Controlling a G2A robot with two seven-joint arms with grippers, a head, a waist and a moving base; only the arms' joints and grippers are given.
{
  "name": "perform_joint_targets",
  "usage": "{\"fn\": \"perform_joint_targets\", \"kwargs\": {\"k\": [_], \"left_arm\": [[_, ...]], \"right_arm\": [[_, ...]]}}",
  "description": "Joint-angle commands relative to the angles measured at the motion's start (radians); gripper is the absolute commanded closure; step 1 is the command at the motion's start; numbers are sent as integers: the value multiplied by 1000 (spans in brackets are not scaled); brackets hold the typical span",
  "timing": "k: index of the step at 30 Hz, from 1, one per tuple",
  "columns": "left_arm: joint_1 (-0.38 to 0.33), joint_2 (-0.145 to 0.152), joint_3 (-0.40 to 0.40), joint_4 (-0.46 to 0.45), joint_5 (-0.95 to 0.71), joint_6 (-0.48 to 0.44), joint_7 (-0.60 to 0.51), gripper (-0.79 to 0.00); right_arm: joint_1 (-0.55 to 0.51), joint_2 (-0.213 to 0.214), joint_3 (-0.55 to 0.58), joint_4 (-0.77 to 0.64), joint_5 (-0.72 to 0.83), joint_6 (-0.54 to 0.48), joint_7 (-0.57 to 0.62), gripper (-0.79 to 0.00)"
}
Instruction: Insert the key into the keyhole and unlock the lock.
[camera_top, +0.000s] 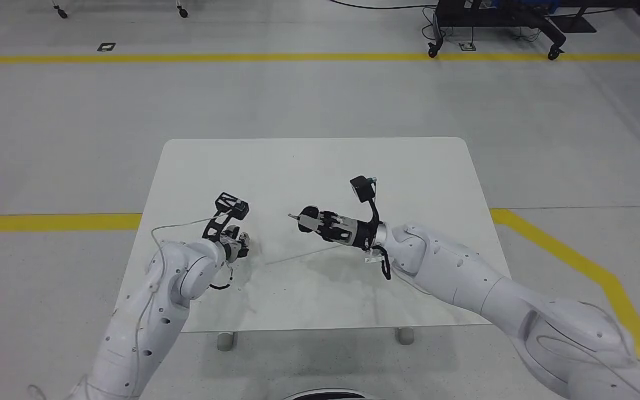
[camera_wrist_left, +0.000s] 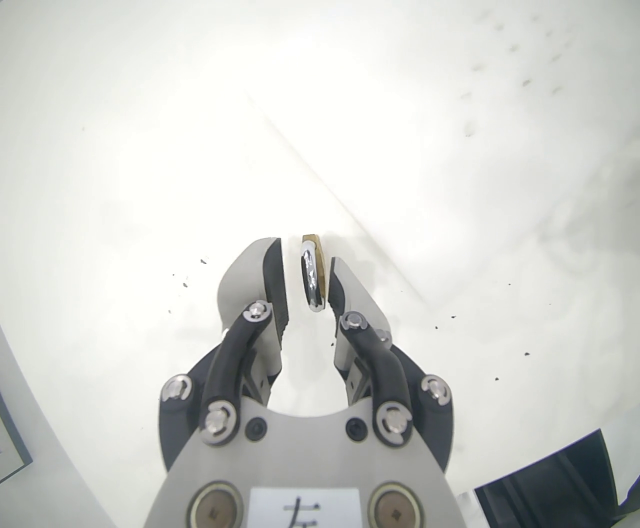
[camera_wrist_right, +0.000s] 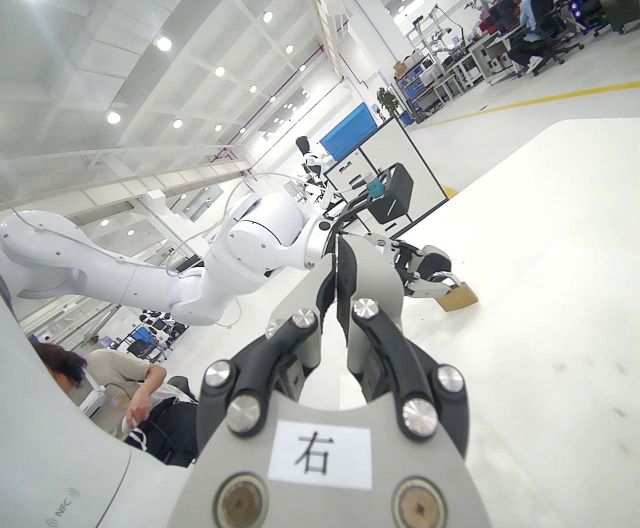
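One lock (camera_wrist_left: 313, 282), left hand (camera_wrist_left: 305, 254) parted around it; right hand (camera_wrist_right: 343, 247) closed, apparently pinching one key (camera_top: 293, 214).

The lock (camera_wrist_right: 459, 296) sits on the worktop (camera_top: 420, 170) between the left end effector's (camera_wrist_left: 305, 254) fingers (camera_wrist_left: 274, 280); rightward, apart, the right end effector (camera_top: 304, 217) holds the key (camera_top: 293, 214).

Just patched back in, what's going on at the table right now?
The left gripper is down at the table, open, with its fingers on either side of the padlock, which rests on the surface. A gap shows beside the shackle, so it is not clamped. The right gripper is shut on the key, whose tip points toward the padlock. The two grippers are apart, and the key is not yet at the padlock.
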Motion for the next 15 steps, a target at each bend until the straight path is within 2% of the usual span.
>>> {"fn": "perform_joint_targets", "kwargs": {"k": [1, 4, 7, 11, 15], "left_arm": [[5, 1, -5, -8, 1, 0, -3, -240], [16, 3, -12, -20, 8, -2, -14, -175], [24, 3, -16, -30, 12, -5, -19, 0], [24, 2, -16, -30, 7, -5, -15, 0], [6, -2, 0, 6, 8, -8, 0, 0]], "right_arm": [[0, 0, 0, 0, 0, 0, 0, 0], [0, 0, 0, 0, 0, 0, 0, 0], [0, 0, 0, 0, 0, 0, 0, 0], [0, 0, 0, 0, 0, 0, 0, 0], [0, 0, 0, 0, 0, 0, 0, 0]]}}
